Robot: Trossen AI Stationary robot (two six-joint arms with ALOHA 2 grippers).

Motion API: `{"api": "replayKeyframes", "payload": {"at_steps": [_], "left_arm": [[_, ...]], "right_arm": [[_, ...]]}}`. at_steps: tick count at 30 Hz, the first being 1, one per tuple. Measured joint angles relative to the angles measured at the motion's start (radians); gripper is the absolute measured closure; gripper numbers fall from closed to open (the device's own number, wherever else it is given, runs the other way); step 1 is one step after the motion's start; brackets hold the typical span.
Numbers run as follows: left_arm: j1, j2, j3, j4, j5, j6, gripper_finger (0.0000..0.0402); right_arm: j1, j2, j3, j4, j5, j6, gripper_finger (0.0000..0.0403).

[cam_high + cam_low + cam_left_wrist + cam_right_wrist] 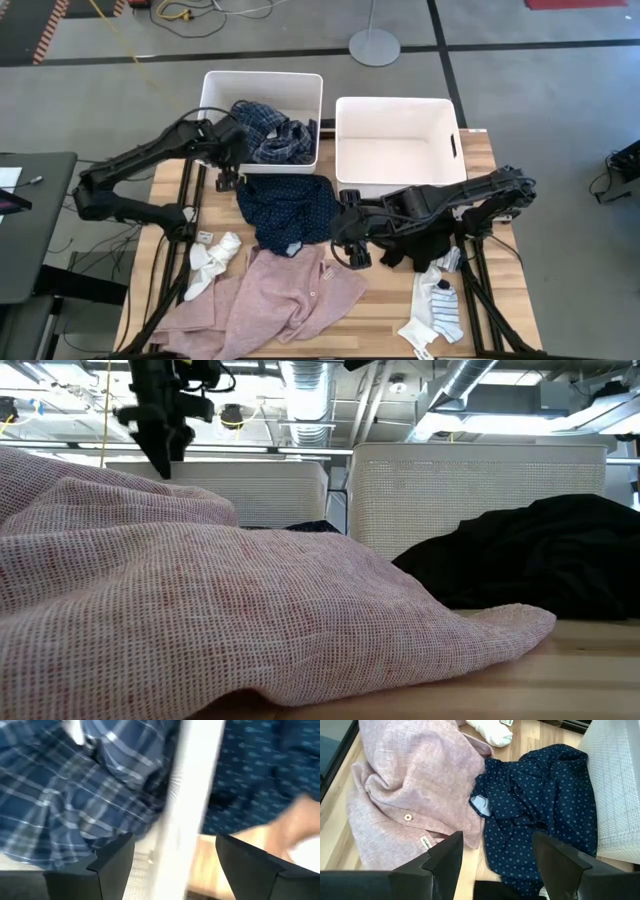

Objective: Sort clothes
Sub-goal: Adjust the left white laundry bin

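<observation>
grey floor [500, 70], round stand base [374, 46], ceiling ducts [310, 385]

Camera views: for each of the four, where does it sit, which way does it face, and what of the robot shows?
High: overhead, straight down; both arms, left bin, pink shirt.
Low: table height, level across pink shirt and black garment; one arm hangs top left.
Left wrist: over the left bin's wall, plaid shirt inside; open left gripper.
Right wrist: above navy dotted top; open right gripper.
Shared: both wrist views show the navy top.
</observation>
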Motion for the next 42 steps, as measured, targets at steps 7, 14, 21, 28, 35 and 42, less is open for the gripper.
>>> {"api": "replayKeyframes", "payload": {"at_steps": [7, 14, 21, 28, 35, 42], "left_arm": [[-0.004, -0.001, -0.075, 0.068, -0.017, 0.041, 0.0199], [-0.038, 0.013, -0.147, 0.059, 0.081, 0.100, 0.0369], [-0.133, 0.012, -0.162, 0.021, 0.127, 0.113, 0.0396], [-0.237, 0.011, -0.161, -0.072, 0.220, 0.075, 0.0399], [-0.289, 0.014, -0.125, -0.079, 0.249, -0.015, 0.0399], [-0.292, 0.016, -0.004, -0.062, 0.226, -0.103, 0.0332]], "right_arm": [[-0.002, 0.000, 0.000, 0.002, 0.000, 0.002, 0.0148], [-0.002, 0.000, 0.000, 0.003, 0.000, 0.006, 0.0148], [-0.001, 0.000, 0.000, 0.003, 0.000, 0.010, 0.0148], [-0.001, 0.000, 0.000, -0.025, -0.001, 0.033, 0.0148], [-0.001, 0.000, 0.000, -0.036, -0.007, 0.052, 0.0148], [0.010, 0.005, -0.004, -0.038, -0.034, 0.063, 0.0148]]}}
